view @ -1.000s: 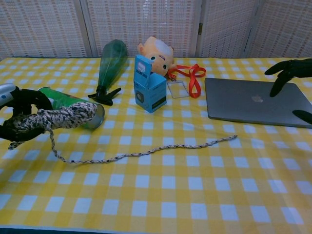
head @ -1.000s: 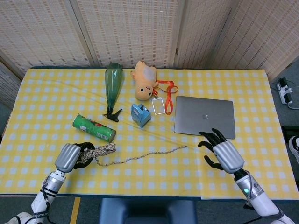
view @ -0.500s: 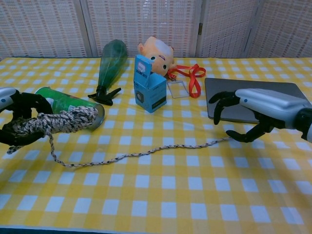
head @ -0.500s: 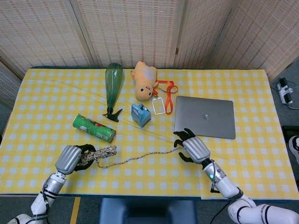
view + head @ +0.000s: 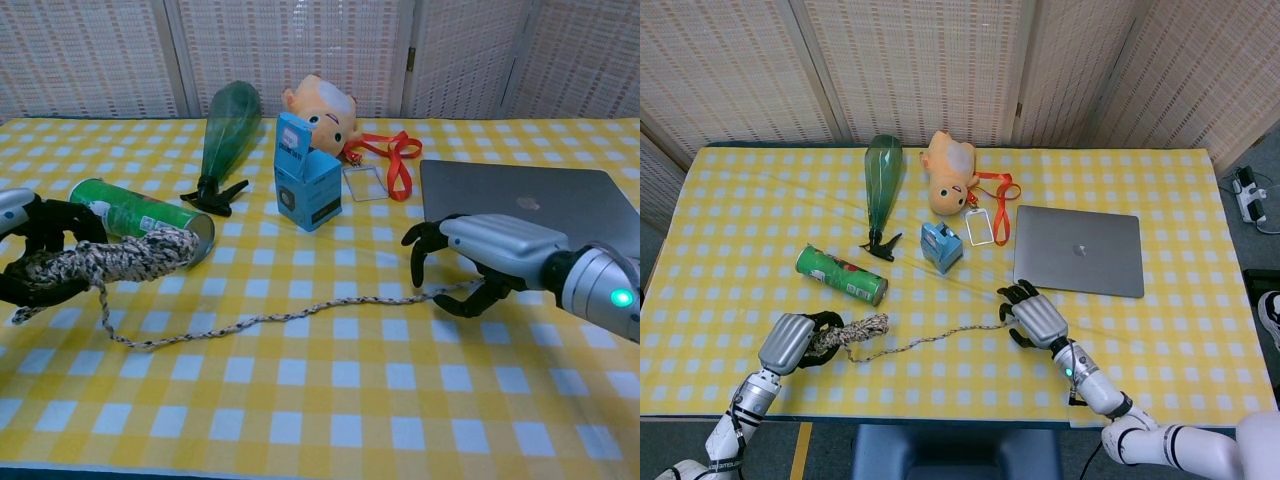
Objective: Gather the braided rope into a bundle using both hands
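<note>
Yellow checked tablecloth: the left hand grips the bundled end of the braided rope near the front edge, while the right hand, fingers spread and empty, rests on the table at the rope's free end beside a laptop.

A staged test room is suggested: woven screen panels behind a gingham-covered table strewn with oddments.

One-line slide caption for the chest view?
Left hand holds the bundled braided rope; right hand arches over its loose end.
</note>
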Robot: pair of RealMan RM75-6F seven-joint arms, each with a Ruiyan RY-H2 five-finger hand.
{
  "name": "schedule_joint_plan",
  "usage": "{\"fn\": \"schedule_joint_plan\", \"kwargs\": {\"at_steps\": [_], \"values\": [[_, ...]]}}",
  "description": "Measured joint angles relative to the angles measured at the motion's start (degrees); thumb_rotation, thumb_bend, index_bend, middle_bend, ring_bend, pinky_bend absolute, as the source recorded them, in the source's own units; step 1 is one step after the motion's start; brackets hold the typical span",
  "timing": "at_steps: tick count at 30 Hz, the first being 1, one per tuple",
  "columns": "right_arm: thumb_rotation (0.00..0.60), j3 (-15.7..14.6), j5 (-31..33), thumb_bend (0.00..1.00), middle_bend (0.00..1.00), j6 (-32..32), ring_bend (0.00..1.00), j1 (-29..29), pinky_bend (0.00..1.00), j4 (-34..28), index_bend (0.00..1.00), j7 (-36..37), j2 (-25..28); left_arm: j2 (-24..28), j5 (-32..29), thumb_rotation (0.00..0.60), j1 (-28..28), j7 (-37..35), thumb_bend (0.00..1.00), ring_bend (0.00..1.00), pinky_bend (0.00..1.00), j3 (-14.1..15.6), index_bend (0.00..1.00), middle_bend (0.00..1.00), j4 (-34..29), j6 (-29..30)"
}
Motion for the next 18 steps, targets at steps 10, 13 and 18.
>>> {"fn": "schedule_joint_plan", "kwargs": {"at_steps": [10,13,18], "values": [[0.6,-0.67,0.32,0.46,0.18,0.69,0.12,0.75,0.06,3.14,0.47,-0.91,-2.12,0.0,-0.32,0.6,-0.06,-0.01,0.66,0.66,0.7,-0.06,0.76,0.71,0.0,-0.21],[0.6,-0.86,0.35,0.46,0.18,0.89,0.12,0.93,0.06,4.45,0.47,-1.11,-2.98,0.01,-0.35,0.6,-0.08,-0.07,0.66,0.66,0.7,-0.08,0.76,0.71,-0.02,-0.22],[0.6,-0.95,0.77,0.46,0.18,0.85,0.13,1.35,0.06,5.86,0.49,-1.15,-3.95,0.03,-0.48,0.6,-0.07,-0.19,0.66,0.66,0.7,-0.08,0.76,0.71,0.09,-0.25]]}}
